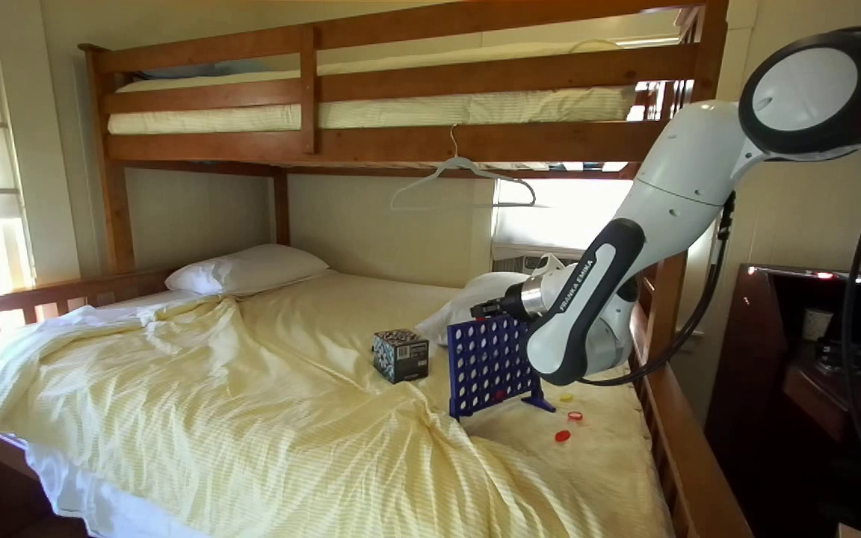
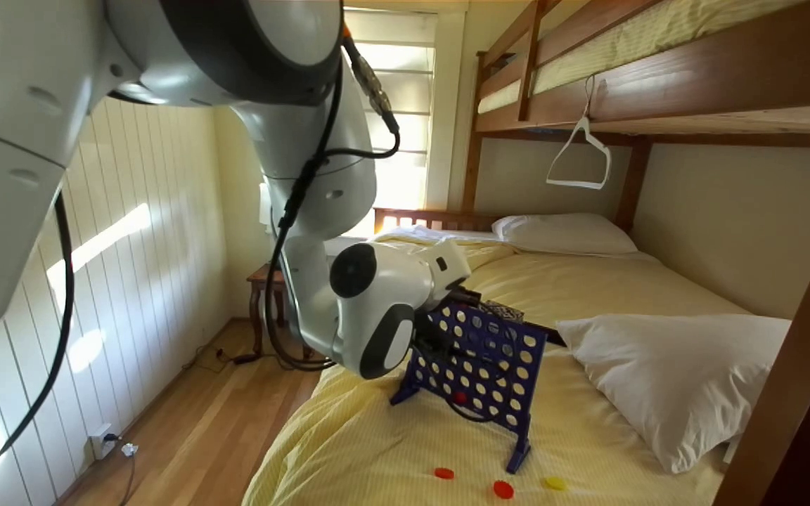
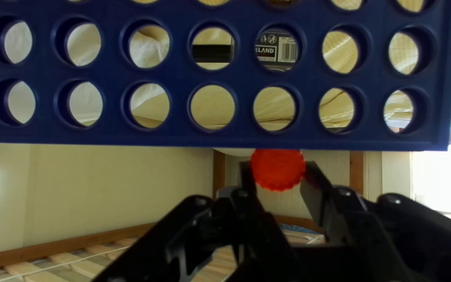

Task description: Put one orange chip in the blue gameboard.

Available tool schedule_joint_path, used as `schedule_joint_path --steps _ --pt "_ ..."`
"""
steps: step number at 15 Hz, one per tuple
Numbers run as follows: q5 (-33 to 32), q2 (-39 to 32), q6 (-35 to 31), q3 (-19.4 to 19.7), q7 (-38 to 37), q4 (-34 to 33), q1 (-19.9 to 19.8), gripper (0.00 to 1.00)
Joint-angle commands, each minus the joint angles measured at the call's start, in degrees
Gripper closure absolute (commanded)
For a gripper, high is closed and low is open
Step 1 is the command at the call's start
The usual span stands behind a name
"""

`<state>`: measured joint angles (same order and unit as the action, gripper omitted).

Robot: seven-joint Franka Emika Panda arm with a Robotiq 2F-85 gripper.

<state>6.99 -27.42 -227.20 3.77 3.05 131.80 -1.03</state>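
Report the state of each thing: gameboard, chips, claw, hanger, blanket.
Blue gameboard: upright, one red chip inside
Held orange-red chip: at the gameboard's top edge
Claw: shut on that chip
Loose chips: lying on the bed
Hanger: hanging from upper bunk rail
Blanket: rumpled

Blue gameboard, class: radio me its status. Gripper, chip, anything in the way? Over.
Gripper closed on orange chip. Chip at top edge of blue gameboard, partly hidden; slot entry unclear. No obstruction seen.

The bed (image 1: 341, 317) carries gameboard (image 1: 489, 366), box (image 1: 400, 356), three chips (image 2: 503, 490) and pillows (image 1: 247, 270).
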Motion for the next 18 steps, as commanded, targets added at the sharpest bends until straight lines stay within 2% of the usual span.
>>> schedule_joint_path --steps 1,7,18 --pt "-1.0 -2.4 -3.0 -0.4 -1.3 0.4 -0.4 0.90" --pt "-1.7 -3.8 -5.6 -0.5 -1.4 0.8 -0.6 0.90" --pt "-1.4 -2.1 -2.6 -0.7 -2.3 1.7 -1.1 0.90"
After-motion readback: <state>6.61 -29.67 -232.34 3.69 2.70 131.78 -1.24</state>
